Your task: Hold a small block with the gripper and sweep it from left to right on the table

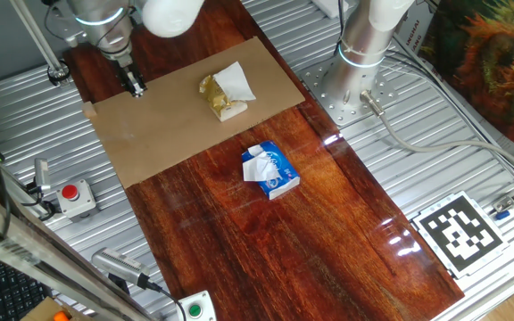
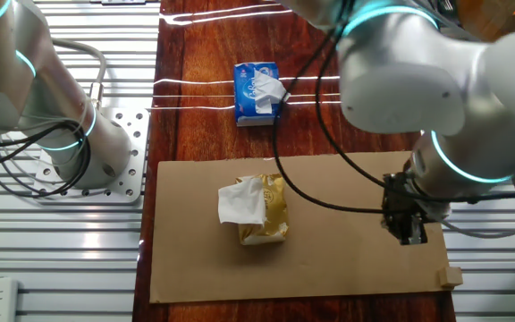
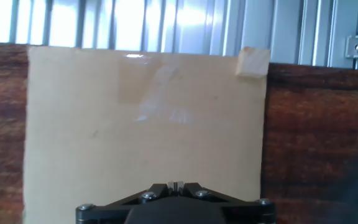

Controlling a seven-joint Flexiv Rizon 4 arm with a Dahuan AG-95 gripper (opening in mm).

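Note:
The small block (image 3: 252, 62) is a tiny pale tan cube at the corner of the tan cardboard sheet (image 3: 142, 124). It also shows in one fixed view (image 1: 88, 109) and in the other fixed view (image 2: 453, 276). My gripper (image 3: 176, 184) is shut with nothing between the fingers. It hangs over the cardboard a short way from the block and does not touch it (image 1: 136, 89) (image 2: 408, 234). The cardboard lies on the dark red-brown table (image 1: 239, 232).
A yellowish crumpled lump with white paper (image 1: 224, 92) lies on the cardboard. A blue-and-white packet (image 1: 270, 169) lies on the wood. An upright arm column (image 1: 368, 36) stands on the ribbed metal surround (image 1: 435, 152). A red button box (image 1: 76, 194) and a marker tag (image 1: 460, 232) sit at the sides.

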